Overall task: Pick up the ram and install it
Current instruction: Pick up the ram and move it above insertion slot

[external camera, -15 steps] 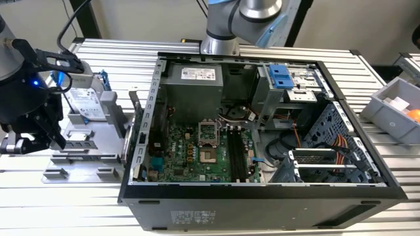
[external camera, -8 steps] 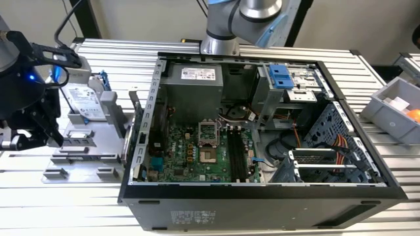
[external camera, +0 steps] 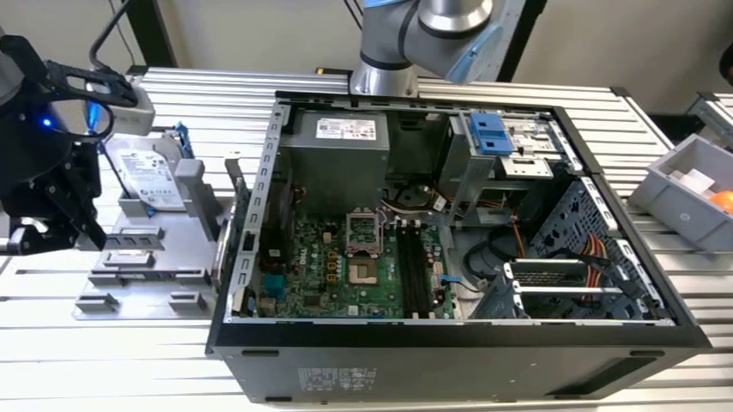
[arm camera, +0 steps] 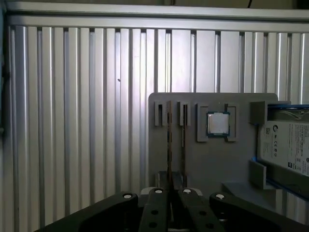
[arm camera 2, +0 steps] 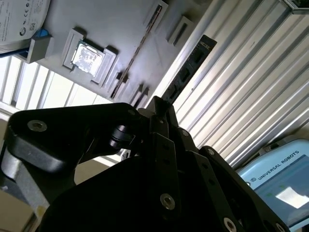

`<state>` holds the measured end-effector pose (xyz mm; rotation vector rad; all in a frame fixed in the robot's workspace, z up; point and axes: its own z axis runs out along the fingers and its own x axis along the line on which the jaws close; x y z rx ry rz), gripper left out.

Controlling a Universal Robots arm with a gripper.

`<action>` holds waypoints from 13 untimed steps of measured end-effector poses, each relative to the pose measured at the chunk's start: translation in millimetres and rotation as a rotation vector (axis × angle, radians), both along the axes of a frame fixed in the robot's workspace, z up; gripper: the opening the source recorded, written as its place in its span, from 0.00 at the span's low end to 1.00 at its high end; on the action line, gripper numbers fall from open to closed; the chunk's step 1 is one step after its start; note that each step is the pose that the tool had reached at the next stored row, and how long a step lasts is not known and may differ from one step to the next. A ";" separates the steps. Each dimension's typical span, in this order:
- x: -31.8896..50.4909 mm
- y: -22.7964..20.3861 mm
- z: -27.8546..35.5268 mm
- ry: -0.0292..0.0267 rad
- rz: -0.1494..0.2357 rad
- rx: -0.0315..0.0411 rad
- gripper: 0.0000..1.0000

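Hanging above the grey tray (arm camera: 203,164), the gripper (arm camera: 172,192) has its jaws clamped on the ram (arm camera: 169,145). In the first wrist view the ram shows edge-on, as a thin line running straight out from the fingertips toward the tray's far edge. Its long axis lies parallel to the ribs of the aluminium table (arm camera: 72,121). In the second wrist view the ram (arm camera 2: 186,72) shows its flat dark side, slanting away from the fingertips along the ribs, with a pale label at its far end.

Just beside it, a second stick (arm camera: 183,145) stands on edge in the tray slot nearer the processor chip (arm camera: 218,123), parallel to the held one. A hard drive (arm camera: 287,145) lies on the tray beyond the chip.

In the exterior view the gripper (external camera: 51,230) is at the exterior view's left, by the tray. The table's ribs there run from left to right. The open computer case (external camera: 458,330) stands just beside the tray, to the exterior view's right. Inside it are the green motherboard (external camera: 309,266) and the long black slots (external camera: 418,270), well apart from the ram
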<state>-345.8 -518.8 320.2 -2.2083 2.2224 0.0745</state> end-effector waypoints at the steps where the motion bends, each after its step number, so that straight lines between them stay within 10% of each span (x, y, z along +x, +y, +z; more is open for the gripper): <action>1: 0.0 0.0 1.5 0.0000 0.000 0.0000 0.00; 13: 0.0 0.0 17.3 -0.0001 0.000 0.0001 0.00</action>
